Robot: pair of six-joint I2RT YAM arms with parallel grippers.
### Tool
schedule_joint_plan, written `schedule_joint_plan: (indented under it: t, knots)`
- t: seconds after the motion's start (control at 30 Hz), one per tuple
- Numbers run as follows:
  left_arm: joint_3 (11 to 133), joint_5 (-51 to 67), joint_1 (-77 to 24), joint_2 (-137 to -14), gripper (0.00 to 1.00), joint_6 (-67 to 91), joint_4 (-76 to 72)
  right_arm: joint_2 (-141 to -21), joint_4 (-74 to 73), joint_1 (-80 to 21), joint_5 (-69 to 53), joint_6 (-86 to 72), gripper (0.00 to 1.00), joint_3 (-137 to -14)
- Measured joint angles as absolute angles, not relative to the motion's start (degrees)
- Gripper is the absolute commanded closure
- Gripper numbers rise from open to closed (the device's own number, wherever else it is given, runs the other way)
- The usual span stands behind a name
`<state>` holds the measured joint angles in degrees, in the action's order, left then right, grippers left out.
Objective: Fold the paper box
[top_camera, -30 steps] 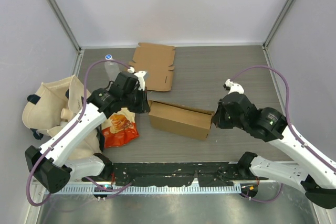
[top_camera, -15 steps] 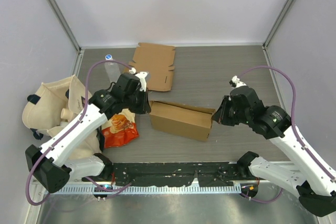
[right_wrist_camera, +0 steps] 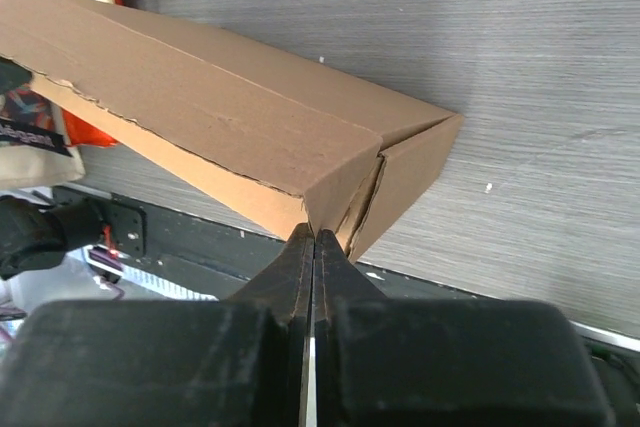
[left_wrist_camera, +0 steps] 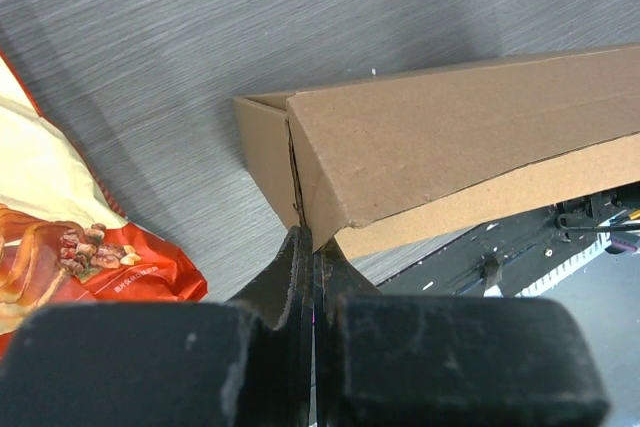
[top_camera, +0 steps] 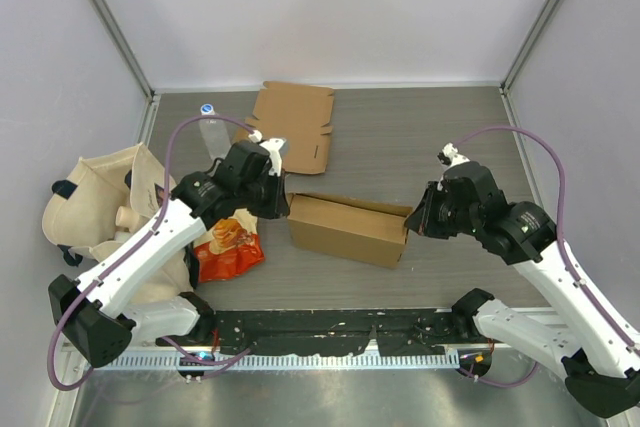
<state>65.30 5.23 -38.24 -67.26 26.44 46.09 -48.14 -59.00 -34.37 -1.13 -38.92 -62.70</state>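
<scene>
Risks buckling or skidding the paper box, gripped by the closed left and right jaws, through uneven pushing on its two ends.

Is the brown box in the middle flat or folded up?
Folded up: the box has raised sides and a top, not lying flat.

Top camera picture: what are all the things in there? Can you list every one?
paper box: one, brown, middle of the table, between both arms
flat cardboard sheet: one, brown, behind the box
snack bag: one, red-orange, left of the box
cloth bag: one, cream, far left
bottle: one, clear with blue cap, back left
table: one, grey
left gripper: one, black, shut, tip at the box's left end
right gripper: one, black, shut, tip at the box's right end
</scene>
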Motion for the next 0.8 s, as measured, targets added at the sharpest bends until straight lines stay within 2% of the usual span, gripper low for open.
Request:
schedule_joint_plan:
  t: [0.8]
  knots:
    - [65.10, 5.17, -38.63, -67.33, 1.00, 26.37, 45.58, -52.16, -64.07, -34.39, 0.82, -23.73, 0.99, -65.82]
